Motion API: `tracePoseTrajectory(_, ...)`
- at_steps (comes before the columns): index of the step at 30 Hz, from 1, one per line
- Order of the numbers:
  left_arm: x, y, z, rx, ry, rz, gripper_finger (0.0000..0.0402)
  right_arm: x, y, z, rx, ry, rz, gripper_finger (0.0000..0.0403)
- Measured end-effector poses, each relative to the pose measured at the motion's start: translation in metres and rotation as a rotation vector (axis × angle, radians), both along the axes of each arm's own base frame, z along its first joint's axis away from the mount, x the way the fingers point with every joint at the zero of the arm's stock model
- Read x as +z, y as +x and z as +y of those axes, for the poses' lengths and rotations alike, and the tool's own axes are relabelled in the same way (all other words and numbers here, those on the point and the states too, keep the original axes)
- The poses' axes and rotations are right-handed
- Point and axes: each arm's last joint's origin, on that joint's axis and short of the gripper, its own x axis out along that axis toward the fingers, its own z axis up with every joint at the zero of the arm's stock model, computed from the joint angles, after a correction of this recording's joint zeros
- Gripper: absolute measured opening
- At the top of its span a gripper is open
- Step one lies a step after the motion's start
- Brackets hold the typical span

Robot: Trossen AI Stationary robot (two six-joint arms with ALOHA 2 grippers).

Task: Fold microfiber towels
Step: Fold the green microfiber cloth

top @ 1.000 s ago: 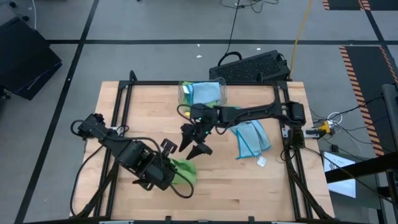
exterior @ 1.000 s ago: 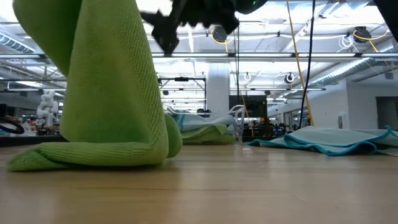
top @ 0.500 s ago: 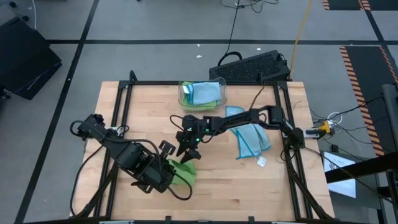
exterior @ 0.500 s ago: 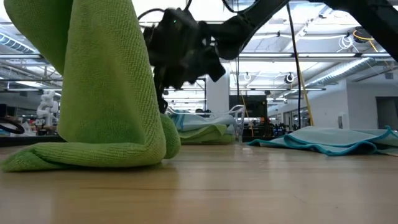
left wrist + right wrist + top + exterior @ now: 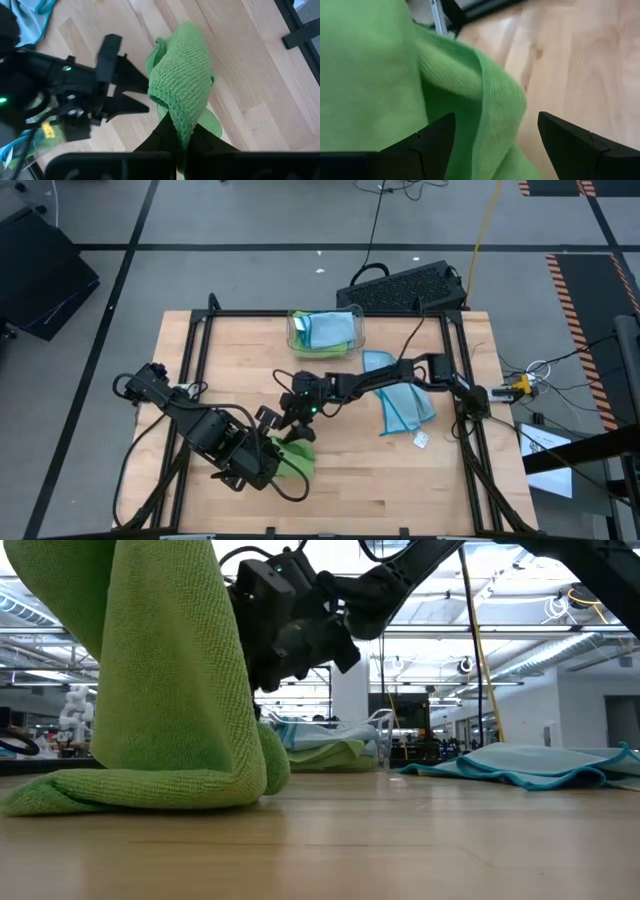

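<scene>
Nearest, the left gripper (image 5: 182,137) is clamped on a green towel (image 5: 297,455) at the table's (image 5: 400,480) six o'clock. Since a second ago, the right gripper (image 5: 283,427) has dropped beside it, jaws wide. Farther, a blue towel (image 5: 405,402) lies at three o'clock; at twelve, the bin (image 5: 325,332) holds towels (image 5: 326,328), green showing both from above and at table level.

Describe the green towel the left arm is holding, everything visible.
The lime green towel is soft, looped microfiber with a stitched edge. The left claw is shut on it and lifts its top, so it hangs bunched and creased while the lower end is folded on the wooden table, near the front middle. The right claw is open, its fingers either side of a hanging fold; contact cannot be told. No tag shows.
</scene>
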Motion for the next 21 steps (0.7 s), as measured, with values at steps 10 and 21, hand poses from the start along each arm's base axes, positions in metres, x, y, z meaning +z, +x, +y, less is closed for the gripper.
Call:
tracePoseTrajectory(10, 0.000, 0.000, 0.000, 0.000, 0.003, -0.001, 0.0005, -0.015, 0.002, 0.006, -0.053, -0.036, 0.041, 0.0214)
tracePoseTrajectory(21, 0.000, 0.001, 0.002, 0.023, 0.054, -0.037, 0.0005, -0.017, 0.003, 0.007, -0.015, -0.034, 0.008, 0.0009)
